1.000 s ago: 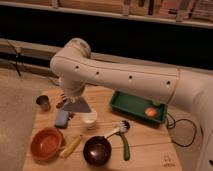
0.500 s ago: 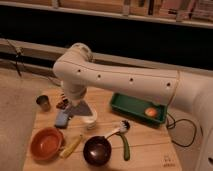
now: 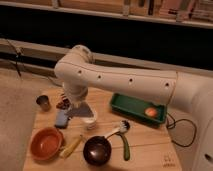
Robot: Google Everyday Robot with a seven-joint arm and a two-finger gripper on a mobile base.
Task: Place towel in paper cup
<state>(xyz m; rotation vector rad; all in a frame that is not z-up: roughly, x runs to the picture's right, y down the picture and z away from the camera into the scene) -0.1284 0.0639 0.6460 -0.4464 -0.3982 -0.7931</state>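
Camera view: tool [image 3: 67, 104] w/ 1 towel [image 3: 80, 111] over 1 paper cup [image 3: 90, 121]; 2 bowls [image 3: 46, 143].

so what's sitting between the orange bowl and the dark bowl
In the camera view, a banana lies between the orange bowl and the dark bowl. The tool is farther back, over the paper cup.

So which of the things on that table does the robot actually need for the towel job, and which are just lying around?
Part of the job:
- gripper, high over the table's left side
- towel, grey, at the gripper
- paper cup, white, just below it

Just lying about:
- orange bowl
- dark bowl
- green tray
- metal cup
- green-handled utensil
- blue object
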